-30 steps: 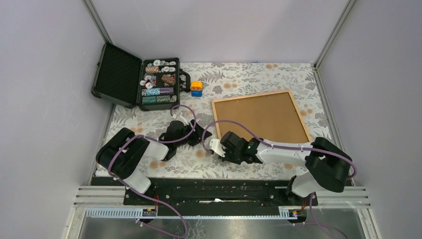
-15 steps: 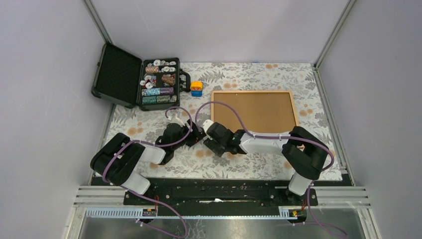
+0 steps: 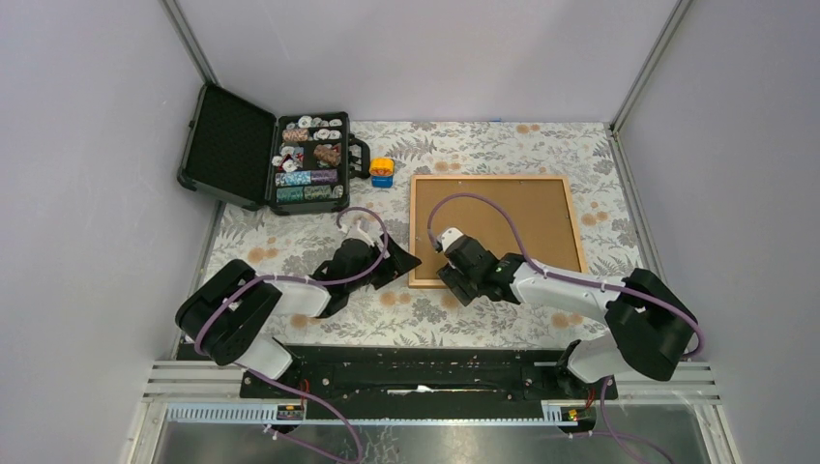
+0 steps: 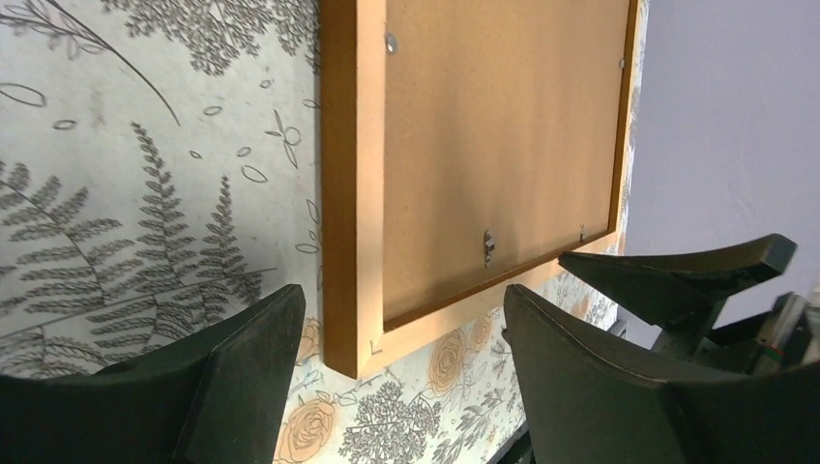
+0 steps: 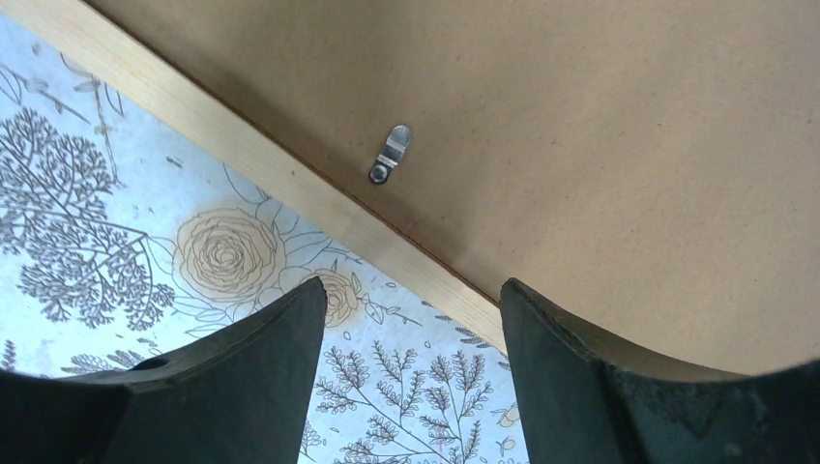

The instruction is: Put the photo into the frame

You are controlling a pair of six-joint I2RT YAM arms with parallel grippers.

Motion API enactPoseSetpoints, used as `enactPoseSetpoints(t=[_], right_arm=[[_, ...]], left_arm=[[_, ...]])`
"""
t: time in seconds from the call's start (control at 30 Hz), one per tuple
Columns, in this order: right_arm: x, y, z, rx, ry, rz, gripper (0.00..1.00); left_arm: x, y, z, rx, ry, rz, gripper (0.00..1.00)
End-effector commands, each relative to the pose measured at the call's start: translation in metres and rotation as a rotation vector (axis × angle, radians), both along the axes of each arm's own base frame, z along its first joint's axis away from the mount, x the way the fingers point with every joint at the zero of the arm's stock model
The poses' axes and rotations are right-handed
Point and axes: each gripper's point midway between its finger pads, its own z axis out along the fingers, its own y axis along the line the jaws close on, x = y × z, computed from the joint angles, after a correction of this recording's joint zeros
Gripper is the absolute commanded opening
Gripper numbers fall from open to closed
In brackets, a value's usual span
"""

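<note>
The frame lies face down on the flowered tablecloth, its plain brown backing board filling it. The photo is out of view. My left gripper is open and empty just left of the frame's near-left corner. My right gripper is open and empty over the frame's near edge, beside a small metal clip. In the left wrist view the gripper straddles the corner without touching it. In the right wrist view the gripper has one finger over the board.
An open black case of poker chips sits at the far left, its lid laid back. A small orange and blue object lies beside it. Grey walls close in the table on three sides.
The frame turned from tilted to square with the table. My right gripper swung left, then back to the frame's near edge. My left gripper moved only a little, beside the frame's corner.
</note>
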Motion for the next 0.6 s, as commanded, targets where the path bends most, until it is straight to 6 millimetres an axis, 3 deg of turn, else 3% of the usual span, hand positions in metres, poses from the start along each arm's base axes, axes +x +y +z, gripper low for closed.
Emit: enactPoseSetpoints(t=[0.0,0.27,0.43,0.57], right_arm=[[-0.002,0.006,0.002,0.017,-0.007,0.081,0.73],[0.003,0.007,-0.013,-0.058,0.028,0.096,0.64],[0.010,0.017,-0.020,-0.072,0.049,0.096,0.44],[0.023,0.037,-0.023,-0.044,0.063,0.064,0.31]], left_arm=[[0.009,-0.002,0.021,0.008,-0.088,0.025,0.80],[-0.003,0.003,0.020,-0.013,-0.071,0.015,0.81],[-0.008,0.008,0.021,-0.017,-0.073,0.021,0.81],[-0.009,0.012,0.022,-0.016,-0.081,0.037,0.82]])
